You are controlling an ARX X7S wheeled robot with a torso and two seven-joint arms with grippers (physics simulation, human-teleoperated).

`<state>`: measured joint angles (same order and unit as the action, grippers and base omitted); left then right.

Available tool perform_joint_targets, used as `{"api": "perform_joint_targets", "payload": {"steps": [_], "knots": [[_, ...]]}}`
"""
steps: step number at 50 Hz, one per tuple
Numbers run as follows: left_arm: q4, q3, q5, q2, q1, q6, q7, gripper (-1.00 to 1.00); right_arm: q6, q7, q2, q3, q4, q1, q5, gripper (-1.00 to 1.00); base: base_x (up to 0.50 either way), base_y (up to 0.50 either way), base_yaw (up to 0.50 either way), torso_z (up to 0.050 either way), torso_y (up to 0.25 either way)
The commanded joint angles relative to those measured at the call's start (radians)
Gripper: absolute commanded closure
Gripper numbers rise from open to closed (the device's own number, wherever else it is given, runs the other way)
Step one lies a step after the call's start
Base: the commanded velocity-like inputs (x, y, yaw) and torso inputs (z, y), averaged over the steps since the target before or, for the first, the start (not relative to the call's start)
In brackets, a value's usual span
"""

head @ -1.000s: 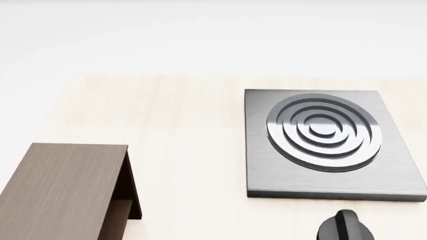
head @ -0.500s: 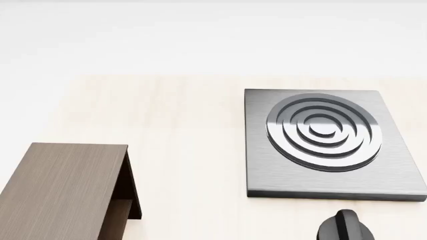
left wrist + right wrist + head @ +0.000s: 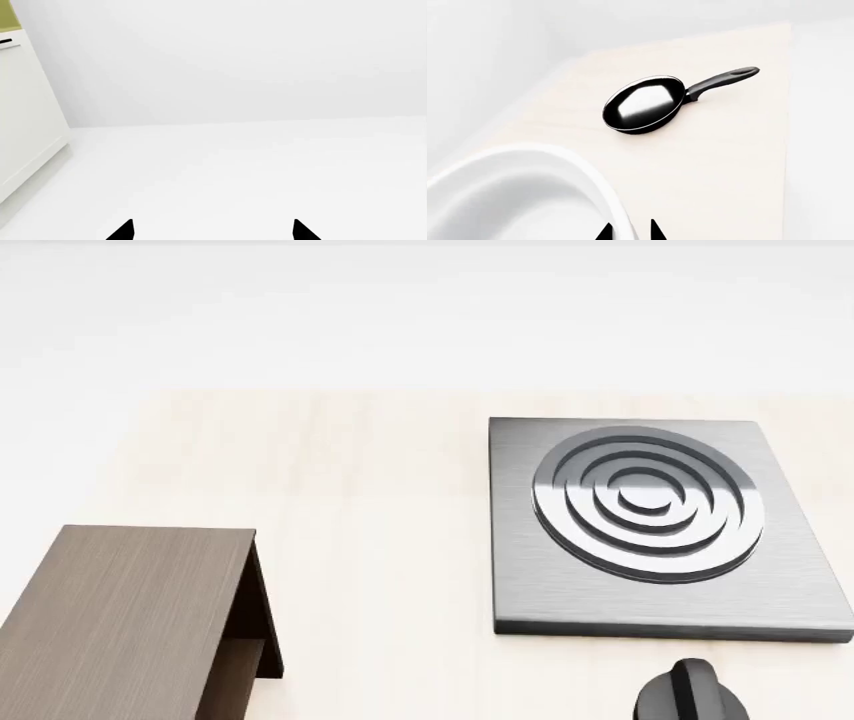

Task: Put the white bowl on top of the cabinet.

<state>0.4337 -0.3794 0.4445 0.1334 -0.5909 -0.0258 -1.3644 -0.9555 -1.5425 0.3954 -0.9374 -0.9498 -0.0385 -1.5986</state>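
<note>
The white bowl [image 3: 527, 200] shows only in the right wrist view, large and close, held above the light wood table [image 3: 720, 165]. My right gripper [image 3: 631, 231] has its two black fingertips close together on either side of the bowl's thick rim, one inside and one outside, shut on it. The dark brown cabinet [image 3: 120, 620] stands at the near left in the head view, its flat top bare. My left gripper [image 3: 212, 230] is open and empty, with only white floor and wall in front of it. Neither gripper shows in the head view.
A black frying pan [image 3: 644, 104] lies on the table beyond the bowl, its handle pointing away. A grey square stove plate [image 3: 534, 580] with raised rings sits at the right of the head view, a black knob [image 3: 687, 695] in front of it. A white cupboard [image 3: 23, 110] stands beside the left gripper.
</note>
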Motion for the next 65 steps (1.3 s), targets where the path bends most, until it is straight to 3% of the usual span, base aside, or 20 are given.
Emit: {"api": "perform_joint_targets", "payload": {"steps": [1, 8, 13, 22, 36, 43, 47, 51, 55, 65], "knots": [[0.000, 0.001, 0.001, 0.001, 0.000, 0.001, 0.000, -1.00, 0.212, -0.028, 0.160, 0.167, -0.017, -0.031, 0.001, 1.00, 0.00, 0.00, 0.00, 0.000, 0.000], [0.000, 0.002, 0.001, 0.002, 0.001, -0.002, 0.000, -1.00, 0.268, -0.028, 0.220, 0.254, -0.002, -0.005, 0.028, 1.00, 0.00, 0.00, 0.00, 0.000, 0.000], [0.001, 0.003, 0.000, 0.003, 0.002, -0.003, -0.001, -1.00, 0.253, -0.028, 0.271, 0.372, 0.025, 0.106, 0.018, 1.00, 0.00, 0.00, 0.00, 0.000, 0.000], [-0.003, 0.007, -0.001, 0.004, 0.007, -0.007, -0.001, -1.00, 0.151, -0.028, 0.223, 0.424, 0.086, 0.237, 0.038, 1.00, 0.00, 0.00, 0.00, 0.000, 0.001], [-0.003, 0.010, -0.003, 0.005, 0.010, -0.010, -0.003, -1.00, 0.084, -0.028, 0.243, 0.534, 0.153, 0.399, 0.024, 1.00, 0.00, 0.00, 0.00, 0.000, 0.001], [-0.005, 0.010, -0.003, 0.005, 0.012, -0.011, -0.002, -1.00, 0.638, -0.028, 0.593, 1.019, 0.169, 0.496, -0.021, 1.00, 0.00, 0.00, 0.00, 0.000, 0.001], [-0.007, 0.010, -0.002, 0.004, 0.010, -0.007, 0.001, -1.00, 0.837, -0.028, 0.746, 1.402, 0.195, 0.750, -0.043, 1.00, 0.00, 0.00, 0.00, 0.000, 0.003], [-0.007, 0.009, 0.000, 0.003, 0.010, -0.004, 0.001, -1.00, 0.956, -0.028, 0.793, 1.831, 0.244, 1.133, -0.085, 1.00, 0.00, 0.00, 0.00, 0.000, 0.000], [-0.008, 0.009, 0.000, 0.003, 0.010, -0.003, 0.001, -1.00, 1.041, -0.028, 0.755, 2.118, 0.274, 1.384, -0.117, 1.00, 0.00, 0.00, 0.00, 0.000, 0.000], [-0.006, 0.007, 0.003, 0.003, 0.007, -0.002, 0.001, -1.00, 0.947, 0.017, 0.653, 2.162, 0.360, 1.530, -0.198, 1.00, 0.00, 0.00, 0.00, 0.000, 0.001]]}}
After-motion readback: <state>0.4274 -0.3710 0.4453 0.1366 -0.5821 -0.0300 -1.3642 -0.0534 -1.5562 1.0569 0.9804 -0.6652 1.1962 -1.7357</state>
